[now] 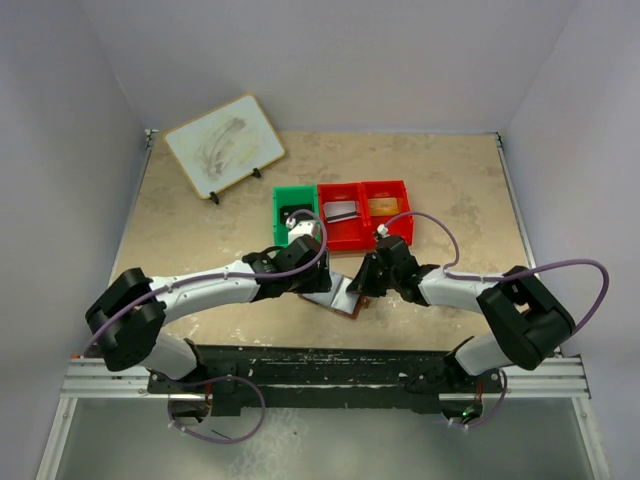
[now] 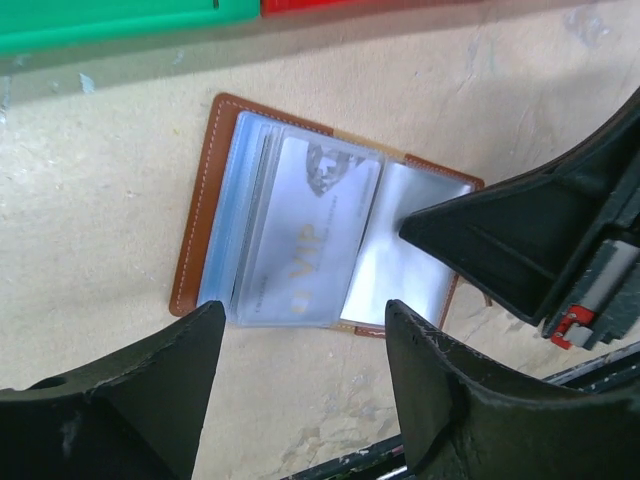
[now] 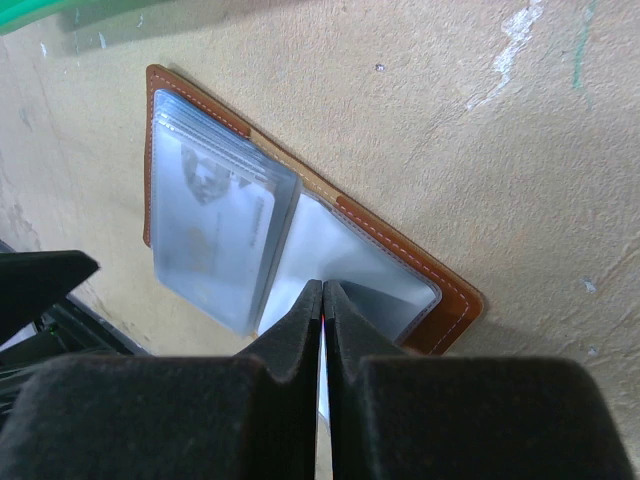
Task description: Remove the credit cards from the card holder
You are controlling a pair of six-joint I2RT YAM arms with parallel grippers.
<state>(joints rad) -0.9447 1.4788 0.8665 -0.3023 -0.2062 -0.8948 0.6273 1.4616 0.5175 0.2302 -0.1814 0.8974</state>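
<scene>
Brown leather card holder [image 1: 338,298] lies open on table [image 1: 180,230], overhead view: between left gripper [image 1: 300,265] and right gripper [image 1: 366,280]. Green bin [image 1: 291,214], red bins [image 1: 366,214] beyond both.

Left wrist: left gripper [image 2: 300,335] jaws wide apart, nothing gripped; card holder [image 2: 205,200] just ahead of tips, silver card [image 2: 305,235] showing through clear sleeve; right gripper [image 2: 412,228] tip touching other page.

Right wrist: right gripper [image 3: 322,295] jaws pressed together, tips on card holder [image 3: 455,300] clear sleeve; sleeve stack left of tips.

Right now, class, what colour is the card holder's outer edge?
The card holder is tan brown, pale-stitched; left wrist view shows it best.
</scene>
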